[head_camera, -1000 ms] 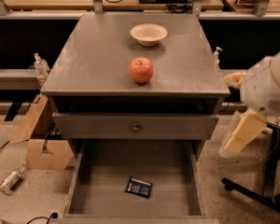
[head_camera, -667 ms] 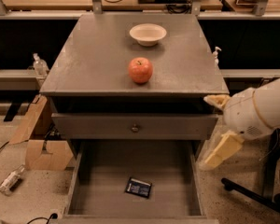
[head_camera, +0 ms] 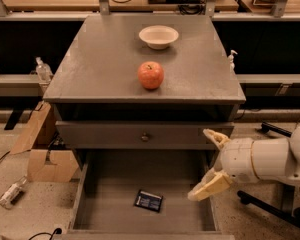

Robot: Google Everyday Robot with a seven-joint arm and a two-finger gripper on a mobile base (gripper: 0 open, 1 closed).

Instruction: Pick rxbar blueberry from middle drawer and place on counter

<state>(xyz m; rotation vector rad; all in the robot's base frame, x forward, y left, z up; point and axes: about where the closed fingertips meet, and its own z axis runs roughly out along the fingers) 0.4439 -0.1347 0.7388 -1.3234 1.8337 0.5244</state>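
The rxbar blueberry (head_camera: 149,200), a small dark navy packet, lies flat on the floor of the open middle drawer (head_camera: 110,209), near its front centre. My gripper (head_camera: 206,161) comes in from the right at the drawer's right wall, above and to the right of the bar. Its two cream fingers are spread apart and hold nothing. The counter (head_camera: 105,69) is the grey slab on top of the cabinet.
A red apple (head_camera: 150,75) and a white bowl (head_camera: 159,36) stand on the counter. A closed drawer panel with a small knob (head_camera: 145,136) sits above the open drawer. Cardboard boxes (head_camera: 45,154) and a bottle (head_camera: 10,193) lie on the floor at left. A chair base (head_camera: 270,209) is at right.
My arm has moved left and down, from beside the cabinet's right edge to the open drawer's right side. The bar, apple and bowl have not moved.
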